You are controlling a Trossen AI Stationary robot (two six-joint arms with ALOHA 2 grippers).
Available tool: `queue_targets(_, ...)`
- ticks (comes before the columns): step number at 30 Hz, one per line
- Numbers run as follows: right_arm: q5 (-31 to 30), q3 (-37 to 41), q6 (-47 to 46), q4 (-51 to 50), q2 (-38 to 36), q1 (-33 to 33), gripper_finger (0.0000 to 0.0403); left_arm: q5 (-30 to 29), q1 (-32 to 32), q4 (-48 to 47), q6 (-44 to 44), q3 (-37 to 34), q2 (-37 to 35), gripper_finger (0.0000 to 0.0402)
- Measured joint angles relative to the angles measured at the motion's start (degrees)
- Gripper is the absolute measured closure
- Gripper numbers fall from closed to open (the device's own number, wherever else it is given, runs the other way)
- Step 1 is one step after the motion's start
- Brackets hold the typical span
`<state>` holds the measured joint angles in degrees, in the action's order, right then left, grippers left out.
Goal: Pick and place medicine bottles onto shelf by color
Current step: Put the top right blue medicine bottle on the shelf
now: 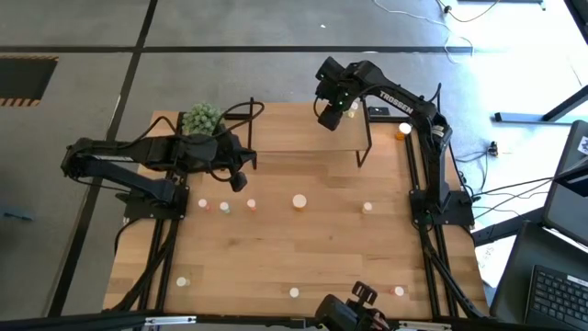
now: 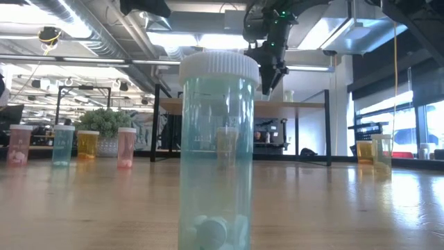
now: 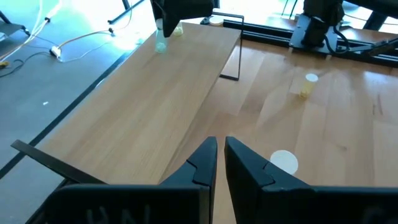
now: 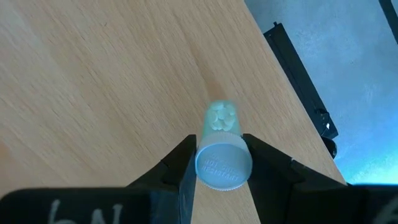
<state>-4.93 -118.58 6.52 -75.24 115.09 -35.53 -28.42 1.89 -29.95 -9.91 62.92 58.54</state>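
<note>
The shelf [image 1: 294, 129] is a light-wood board on a black frame at the table's far edge. My right gripper [image 1: 329, 118] hangs over its right end, shut on a pale green medicine bottle [image 4: 219, 118] with a white cap. That bottle [image 3: 160, 42] stands upright at the board; whether its base touches the wood, I cannot tell. My left gripper [image 1: 241, 180] hovers in front of the shelf's left part, shut [image 3: 221, 146] and holding nothing. Several small bottles stand on their bases on the table, among them a white-capped one [image 1: 299, 200] and a yellow one [image 1: 367, 208]. My right gripper [image 4: 221, 155] pinches the pale green bottle by its white cap [image 4: 224, 167], one finger on either side. The fingers come from above, pointing down. The bottle hangs upright below them, its pill-filled bottom [image 4: 221, 115] toward the shelf board [image 4: 93, 74].
A spiky green potted plant [image 1: 202, 118] sits by the shelf's left end, under my left arm. A pale green bottle [image 2: 218, 146] stands right in front of the low camera. More bottles stand along the table's near edge [image 1: 294, 292] and far right corner [image 1: 404, 129]. A white-capped bottle stands mid-table.
</note>
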Motion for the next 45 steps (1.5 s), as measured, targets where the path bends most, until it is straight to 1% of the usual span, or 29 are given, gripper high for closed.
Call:
queue_targets(10,0.0,0.0,-0.02,0.45,0.64,-0.44,0.027,0.98,0.02,0.0,-0.02,0.0,0.0,0.0374)
queue_targets(29,0.0,0.0,1.33,-0.63,1.55,-0.55,0.0268,1.09,0.02,0.0,-0.02,0.0,-0.02,0.0374)
queue_targets(34,-0.01,-0.02,1.24,-2.51,1.53,-0.55,0.0268,1.07,0.02,0.0,-0.02,0.0,-0.02,0.0374)
queue_targets(38,0.0,-1.76,-0.25,-5.97,1.49,-0.61,0.0268,1.07,0.02,0.0,-0.02,0.0,-0.02,0.0374)
queue_targets(42,0.13,-5.2,-0.32,-8.81,1.46,-0.61,0.0268,1.07,0.02,0.0,-0.02,0.0,-0.02,0.0374)
queue_targets(45,2.58,-7.78,-2.11,-10.64,1.46,-0.63,0.0268,1.07,0.02,0.0,-0.02,0.0,-0.02,0.0374)
